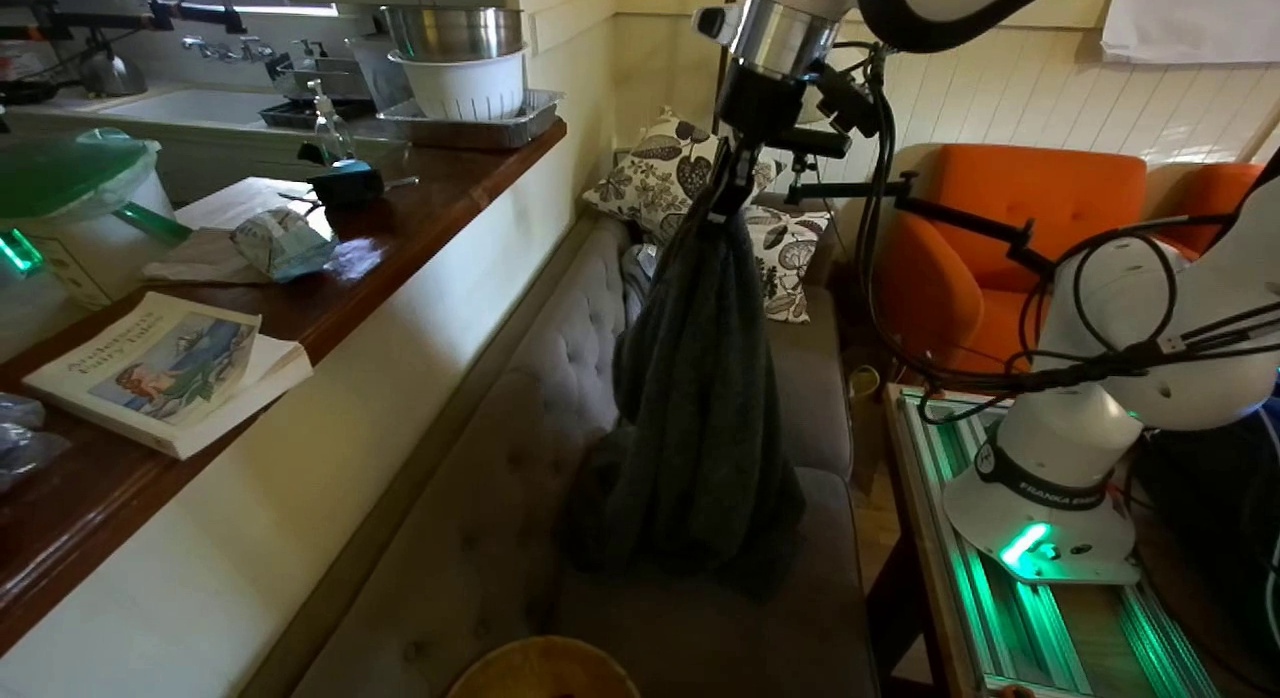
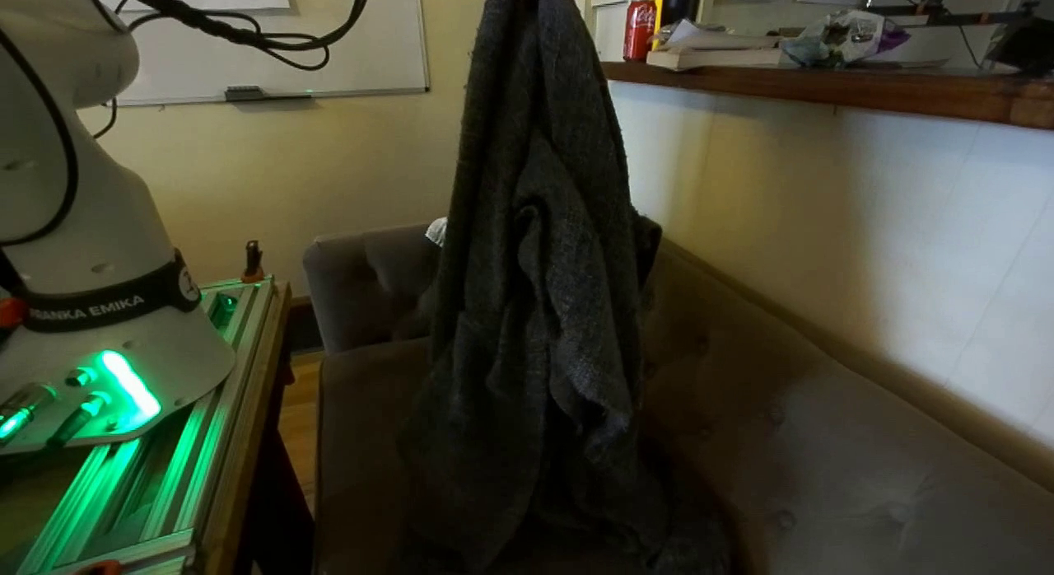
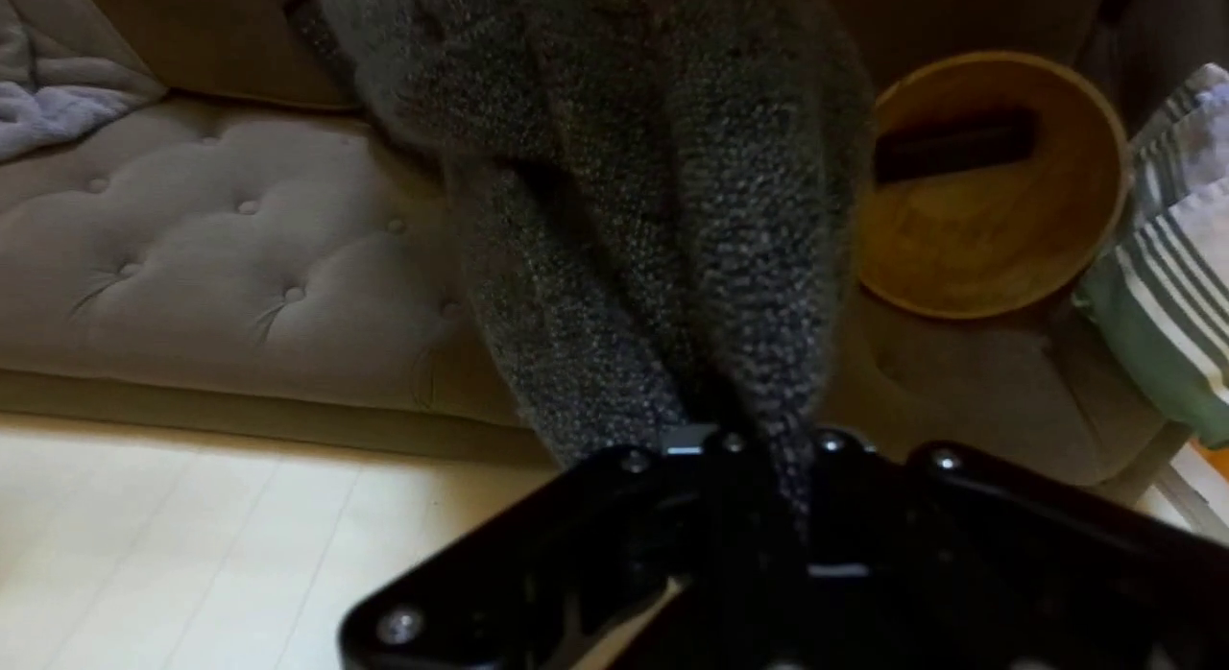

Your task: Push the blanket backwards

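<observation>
The fingers, at the upper centre of an exterior view, are clamped on the gathered top of the dark grey-green blanket. It hangs in deep folds through the middle of both exterior views, its lower part spread over the seat of the tufted sofa. In the wrist view, a round wooden bowl with a dark object inside sits at right, near a striped cushion at the right edge. In an exterior view, floral-patterned cushions rest upper centre, an orange armchair stands upper right, and a Fairy Tales paperback lies on the wooden tabletop at left.
</observation>
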`<state>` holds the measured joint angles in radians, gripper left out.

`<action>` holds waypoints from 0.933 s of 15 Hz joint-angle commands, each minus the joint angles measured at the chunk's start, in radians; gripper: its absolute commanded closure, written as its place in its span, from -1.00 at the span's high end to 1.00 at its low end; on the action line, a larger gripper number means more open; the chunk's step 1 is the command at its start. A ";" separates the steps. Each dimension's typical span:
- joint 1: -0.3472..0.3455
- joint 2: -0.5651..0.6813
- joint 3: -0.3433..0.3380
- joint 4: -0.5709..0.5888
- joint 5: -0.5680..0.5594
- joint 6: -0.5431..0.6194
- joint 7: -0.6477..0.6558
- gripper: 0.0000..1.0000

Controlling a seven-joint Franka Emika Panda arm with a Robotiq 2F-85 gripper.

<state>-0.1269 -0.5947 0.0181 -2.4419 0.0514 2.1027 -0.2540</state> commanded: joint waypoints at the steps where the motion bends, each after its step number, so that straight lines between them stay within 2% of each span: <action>1: 0.048 0.003 -0.047 0.000 -0.027 0.000 0.022 -0.90; 3: 0.046 -0.006 -0.062 -0.003 -0.025 -0.001 0.018 -0.98; 6: 0.007 0.149 -0.014 0.079 -0.101 -0.033 0.152 -0.98; 8: -0.004 0.257 0.018 0.110 -0.155 0.008 0.278 -0.98; 12: 0.034 0.489 0.034 0.220 -0.131 0.047 0.460 -0.98; 14: 0.047 0.591 0.011 0.284 -0.098 0.048 0.449 -0.98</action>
<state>-0.0992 -0.1543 0.0530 -2.2897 -0.0626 2.1657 0.1655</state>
